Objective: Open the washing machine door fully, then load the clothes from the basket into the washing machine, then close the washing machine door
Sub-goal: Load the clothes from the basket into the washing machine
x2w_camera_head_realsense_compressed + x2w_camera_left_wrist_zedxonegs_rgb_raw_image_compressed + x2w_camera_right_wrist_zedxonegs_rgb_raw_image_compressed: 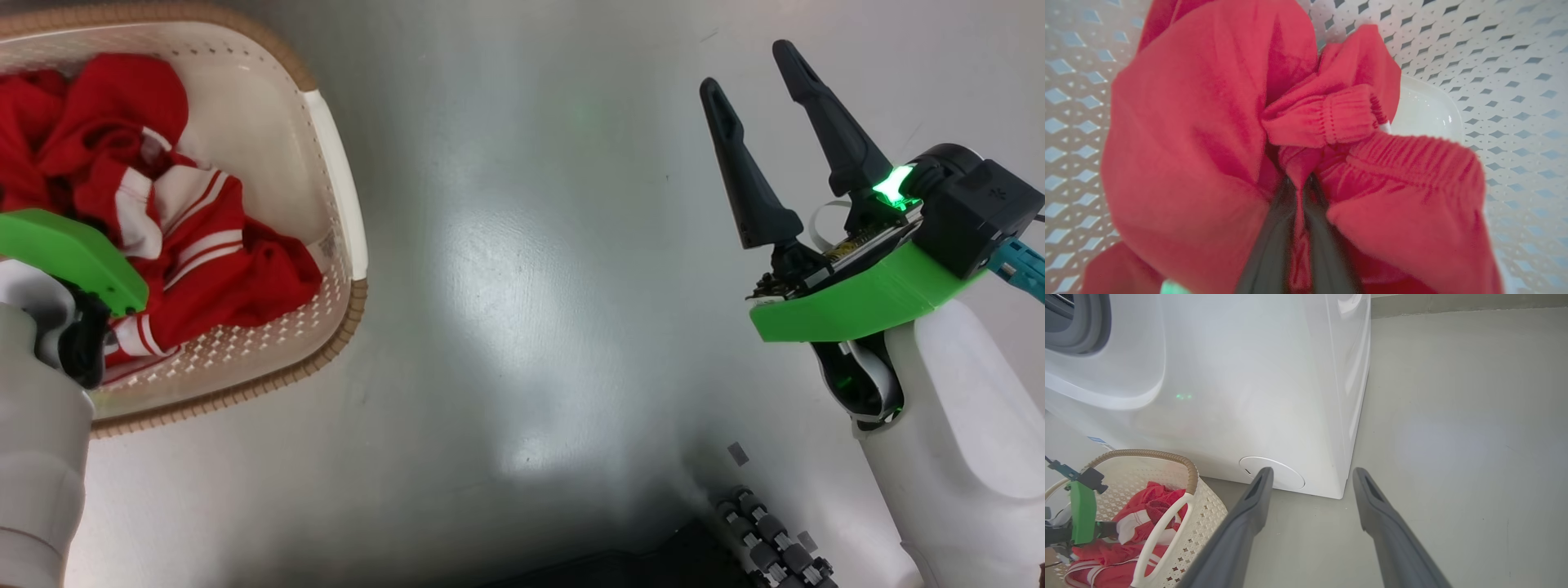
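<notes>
Your left gripper (1299, 181) is down in the basket (1494, 61) and squeezed tight on the clothes (1188, 143). In the left wrist view its two dark fingers (1271, 245) are almost together, w/ a fold of red cloth pinched btwn them. More red cloth puffs up round the tips, incl. a bit w/ a stretchy, gathered hem. The basket's holey white wall is behind the cloth on both sides.

In the head view you see the left arm's green plate (69, 253) over the near left part of the basket (245, 122); the fingers are hidden under it. The clothes (204, 269) are red w/ white stripes. They lie in a heap against the basket's left side and near rim. The basket's far right corner and the wall by the white handle (341, 196) are bare.

Your right gripper (747, 69) is wide open and holds nothing. It hangs over the grey floor (531, 286), well apart from the basket.

In the right wrist view the right gripper (1312, 470) points at the bottom right corner of the washing machine (1229, 375), nr the round white flap (1288, 477). The basket (1208, 510) stands on the floor just in front of the machine, by its bottom edge, w/ the clothes (1147, 494) inside.
</notes>
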